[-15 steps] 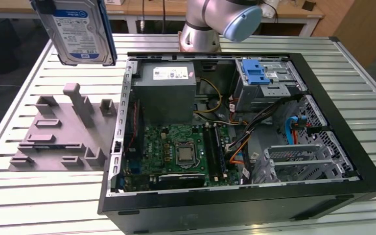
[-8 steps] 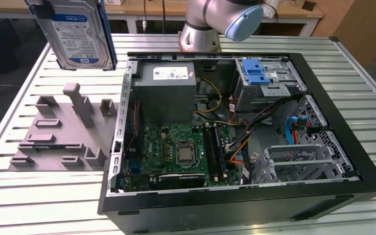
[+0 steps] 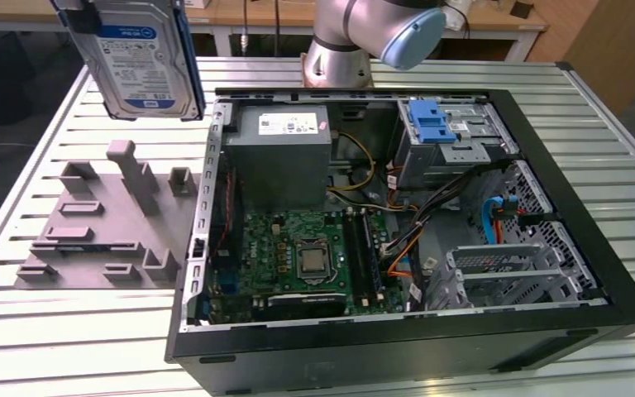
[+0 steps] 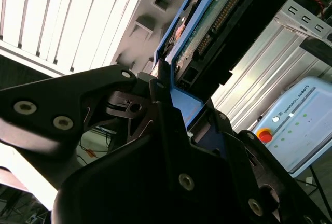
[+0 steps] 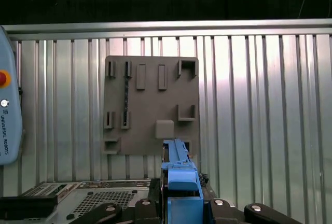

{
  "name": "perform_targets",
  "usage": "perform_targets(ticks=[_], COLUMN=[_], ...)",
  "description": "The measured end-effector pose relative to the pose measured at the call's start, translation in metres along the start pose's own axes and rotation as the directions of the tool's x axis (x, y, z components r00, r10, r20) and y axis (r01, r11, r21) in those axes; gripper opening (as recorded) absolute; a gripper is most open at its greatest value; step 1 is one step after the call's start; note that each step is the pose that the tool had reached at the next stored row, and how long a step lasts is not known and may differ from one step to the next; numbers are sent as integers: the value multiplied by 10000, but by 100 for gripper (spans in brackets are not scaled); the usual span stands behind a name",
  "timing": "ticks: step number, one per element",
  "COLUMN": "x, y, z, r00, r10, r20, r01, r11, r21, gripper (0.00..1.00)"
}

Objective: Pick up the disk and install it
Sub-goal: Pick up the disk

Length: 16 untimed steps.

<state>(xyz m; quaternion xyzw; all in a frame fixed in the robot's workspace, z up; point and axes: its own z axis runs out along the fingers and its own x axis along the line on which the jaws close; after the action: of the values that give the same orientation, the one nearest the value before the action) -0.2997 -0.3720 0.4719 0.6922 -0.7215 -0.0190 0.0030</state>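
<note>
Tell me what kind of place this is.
Probably a robotics lab workbench for computer assembly: a robot arm holds the disk above a slatted metal table bearing an open computer case.

The disk (image 3: 141, 58) hangs upright in the air above the tabletop (image 3: 64, 331), at the exterior view's left. It's a silver-grey drive, white-and-blue label facing out, with a blue carrier frame along its edges.

Ribbed metal table (image 3: 75, 347), blue plastic-framed disk (image 3: 136, 58)
</note>
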Motion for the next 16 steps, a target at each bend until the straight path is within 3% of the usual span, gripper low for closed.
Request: perform_targets(ticks=[16], x=[0], y=[-158], z=[-4], r00=[10000], r10=[-1], r20=[0], r01=[1], r11=[10000], r21=[1], gripper=[37])
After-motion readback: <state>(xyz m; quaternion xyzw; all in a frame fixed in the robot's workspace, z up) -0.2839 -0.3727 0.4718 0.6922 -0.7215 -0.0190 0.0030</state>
